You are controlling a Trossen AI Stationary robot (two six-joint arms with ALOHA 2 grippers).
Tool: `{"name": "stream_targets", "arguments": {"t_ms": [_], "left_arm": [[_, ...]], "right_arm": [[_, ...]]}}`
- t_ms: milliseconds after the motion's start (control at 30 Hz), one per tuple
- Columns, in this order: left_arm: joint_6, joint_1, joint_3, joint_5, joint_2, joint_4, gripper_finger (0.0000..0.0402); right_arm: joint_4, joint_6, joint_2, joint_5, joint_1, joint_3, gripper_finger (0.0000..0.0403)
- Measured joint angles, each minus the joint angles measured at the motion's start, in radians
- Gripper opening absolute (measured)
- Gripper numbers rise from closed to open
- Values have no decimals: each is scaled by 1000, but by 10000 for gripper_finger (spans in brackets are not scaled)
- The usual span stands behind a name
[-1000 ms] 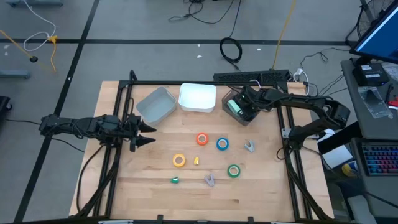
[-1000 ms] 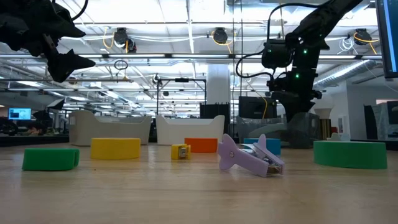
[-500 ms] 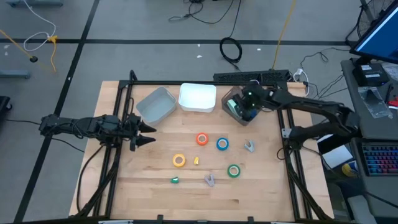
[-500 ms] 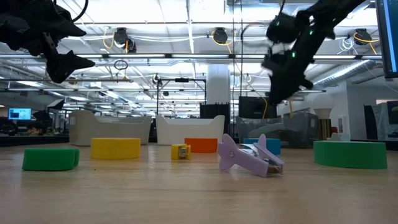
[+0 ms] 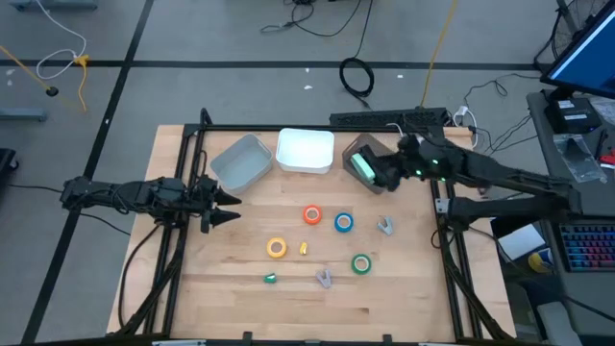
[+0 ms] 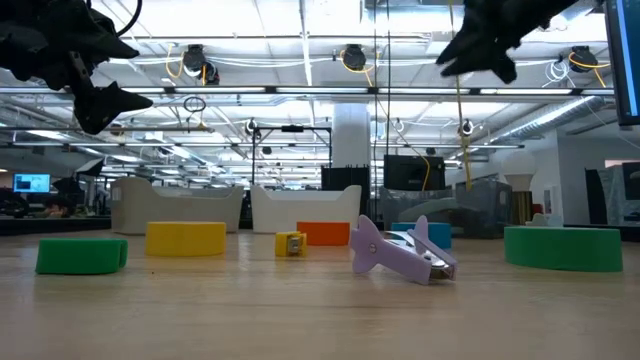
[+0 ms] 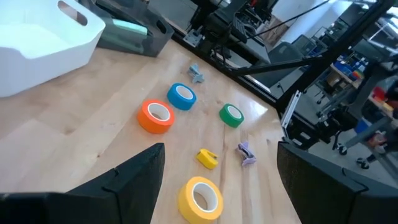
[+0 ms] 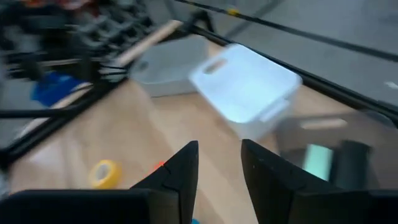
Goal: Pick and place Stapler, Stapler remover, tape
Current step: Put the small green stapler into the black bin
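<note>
A green stapler [image 5: 362, 165] lies in a clear bin [image 5: 352, 152] at the table's far right. Orange [image 5: 312, 215], blue [image 5: 343, 223], yellow [image 5: 277, 248] and green [image 5: 360, 263] tape rolls lie flat on the wood. Two lilac stapler removers [image 5: 384, 226] [image 5: 325, 279] lie near them. My right gripper [image 5: 378, 173] hovers high beside the clear bin, open with a narrow gap and nothing between its fingers [image 8: 186, 168]. My left gripper [image 5: 226, 207] waits open over the table's left side, above the wood [image 6: 100, 100].
A grey bin [image 5: 240, 161] and a white bin [image 5: 306, 151] stand along the far edge, left of the clear bin. A small yellow piece [image 5: 303, 248] and a small green piece [image 5: 270, 279] lie among the rolls. A black frame [image 5: 288, 129] borders the table.
My right gripper has risen out of the clear bin and drawn back toward the table's right edge, tipping from pointing down to nearly level. The stapler has stayed in the bin.
</note>
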Motion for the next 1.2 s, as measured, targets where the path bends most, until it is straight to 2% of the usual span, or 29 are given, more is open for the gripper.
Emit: {"name": "stream_targets", "arguments": {"t_ms": [167, 333, 467, 667, 933, 1133, 1200], "left_arm": [[-97, 0, 0, -12, 0, 0, 310], [-108, 0, 0, -18, 0, 5, 310], [-121, 0, 0, -18, 0, 48, 310], [-108, -19, 24, -8, 0, 46, 310], [-160, -76, 34, 2, 18, 45, 310], [-179, -144, 43, -1, 112, 211, 310], [-165, -169, 87, -22, 162, 198, 310]], "right_arm": [[103, -10, -102, 28, 115, -85, 114], [269, -3, -194, 78, 207, -215, 112], [313, 5, -262, 83, 254, -287, 114], [294, 12, -402, 127, 279, -354, 114], [295, -44, -583, 127, 282, -426, 112], [295, -49, -687, 127, 282, -499, 116], [295, -49, -717, 127, 282, -525, 116]]}}
